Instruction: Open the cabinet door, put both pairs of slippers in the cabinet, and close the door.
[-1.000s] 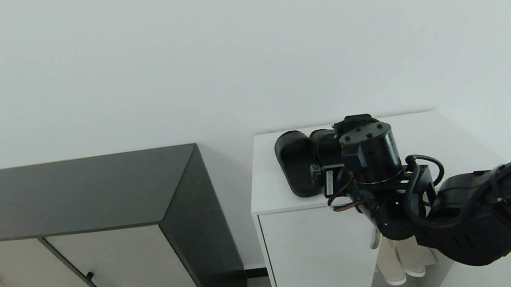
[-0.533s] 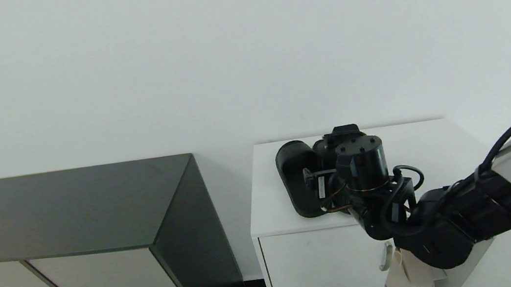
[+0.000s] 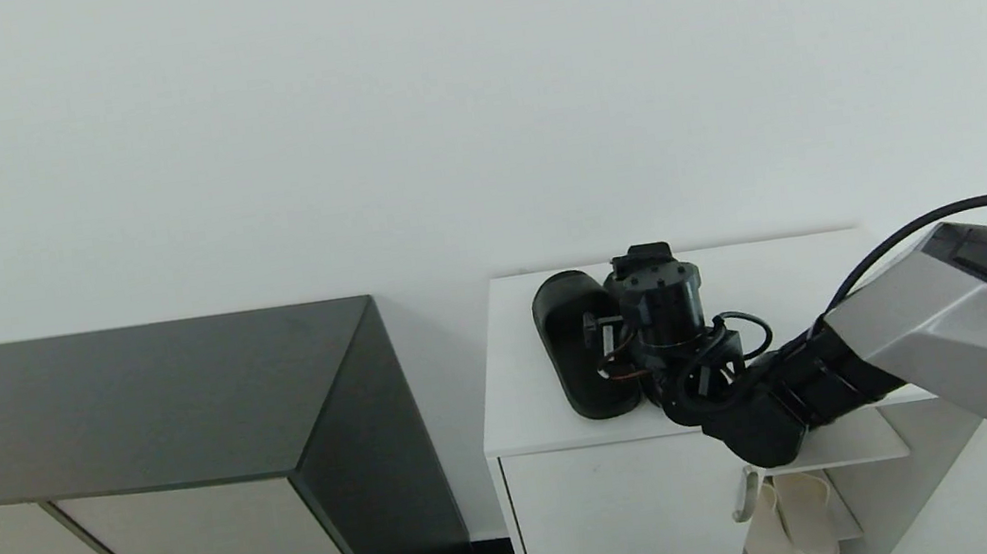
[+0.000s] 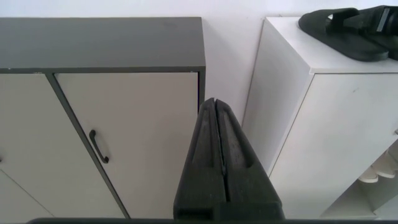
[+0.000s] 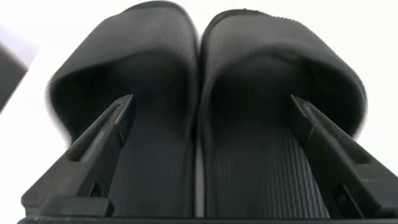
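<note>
Two black slippers [image 5: 149, 93] lie side by side on the white cabinet [image 3: 522, 349], toward its top's left edge. The right gripper [image 5: 211, 102] is spread wide over them, one finger above each, gripping nothing. Two white slippers [image 3: 787, 515] stand inside, below. The left gripper [image 4: 214, 106], pressed closed and empty, faces the dark-topped cabinet [image 4: 124, 43] with its three closed doors.

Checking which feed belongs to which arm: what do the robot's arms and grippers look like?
The right arm has an angular grey shell, then black wrist joints with a round screw-topped cap and black cables. The right gripper has two black, wedge-shaped fingers. The left gripper is matte black, tapering to a rounded tip.
</note>
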Available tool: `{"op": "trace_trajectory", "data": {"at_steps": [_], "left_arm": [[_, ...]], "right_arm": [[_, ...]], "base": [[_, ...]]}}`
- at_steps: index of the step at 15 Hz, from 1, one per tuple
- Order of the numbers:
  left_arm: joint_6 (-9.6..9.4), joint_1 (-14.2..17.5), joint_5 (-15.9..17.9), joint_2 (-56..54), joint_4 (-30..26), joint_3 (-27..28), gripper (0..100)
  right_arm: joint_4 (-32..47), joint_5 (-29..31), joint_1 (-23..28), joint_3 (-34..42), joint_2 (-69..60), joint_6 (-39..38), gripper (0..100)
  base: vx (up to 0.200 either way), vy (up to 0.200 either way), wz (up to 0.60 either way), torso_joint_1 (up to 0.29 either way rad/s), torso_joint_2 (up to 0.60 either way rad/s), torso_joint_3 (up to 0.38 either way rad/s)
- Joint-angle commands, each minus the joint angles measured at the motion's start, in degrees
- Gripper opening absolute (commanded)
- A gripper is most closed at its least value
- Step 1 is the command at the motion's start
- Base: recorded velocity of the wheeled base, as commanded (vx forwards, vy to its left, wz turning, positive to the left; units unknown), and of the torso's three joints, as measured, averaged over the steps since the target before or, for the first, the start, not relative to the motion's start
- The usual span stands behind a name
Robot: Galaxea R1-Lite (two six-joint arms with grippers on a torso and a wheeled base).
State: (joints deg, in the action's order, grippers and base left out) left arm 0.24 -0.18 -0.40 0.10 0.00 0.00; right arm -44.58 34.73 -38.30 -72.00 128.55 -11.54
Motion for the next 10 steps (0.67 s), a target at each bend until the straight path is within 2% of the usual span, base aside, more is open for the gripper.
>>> {"op": "trace_trajectory", "data": {"at_steps": [1, 3, 4, 10], "left_arm": [[0.02, 0.01, -0.04, -0.01, 0.09, 0.00, 0], [0.02, 0.01, -0.04, -0.01, 0.00, 0.00, 0], [0.02, 0.01, -0.04, -0.01, 0.00, 0.00, 0], [0.02, 0.01, -0.04, -0.01, 0.00, 0.00, 0]], "right_arm": [[0.11, -0.19, 0.95, -2.53, 2.85, 0.03, 100], [0.02, -0.81, 1.13, -3.15, 3.02, 0.03, 100], [0.11, -0.81, 1.13, -3.76, 3.02, 0.21, 0], [-0.16, -1.51, 0.95, -3.94, 1.62, 2.76, 0]], "base": [[0.000, 0.000, 0.00, 0.000, 0.00, 0.000], [0.000, 0.000, 0.00, 0.000, 0.00, 0.000], [0.000, 0.000, 0.00, 0.000, 0.00, 0.000], [0.000, 0.000, 0.00, 0.000, 0.00, 0.000]]}}
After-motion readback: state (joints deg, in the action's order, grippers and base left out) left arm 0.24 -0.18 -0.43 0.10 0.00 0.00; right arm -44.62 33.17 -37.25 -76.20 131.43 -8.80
